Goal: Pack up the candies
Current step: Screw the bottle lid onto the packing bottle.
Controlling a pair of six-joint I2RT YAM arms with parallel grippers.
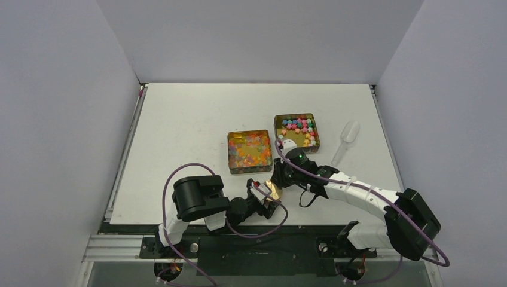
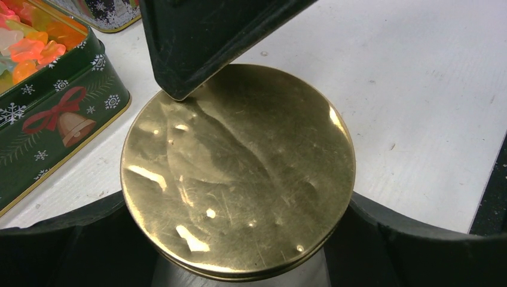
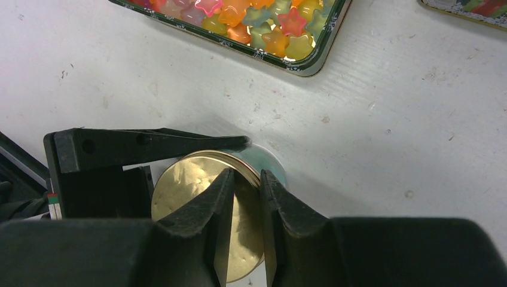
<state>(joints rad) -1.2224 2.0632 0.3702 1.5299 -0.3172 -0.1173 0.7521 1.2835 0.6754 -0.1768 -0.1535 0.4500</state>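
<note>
The candies lie in two open tins: glossy orange and red ones point(image 1: 248, 149) and opaque blue, pink, green and yellow ones point(image 1: 299, 127). Near the table's front edge my left gripper point(image 1: 267, 200) is shut on a small clear jar point(image 3: 270, 162), its fingers point(image 2: 60, 233) on either side under the gold lid point(image 2: 239, 173). My right gripper point(image 3: 246, 179) comes from above. Its jaws are drawn to a narrow gap over the lid's far rim, one finger point(image 3: 203, 209) on the lid, the other outside it. The jar's contents are hidden.
The green Christmas tin point(image 2: 60, 119) of glossy candies stands behind the jar, a little to the left. The second tin point(image 1: 317, 134) is behind and to the right. A clear plastic scoop point(image 1: 347, 139) lies to the right of that tin. Grey walls enclose the white table point(image 1: 191, 119).
</note>
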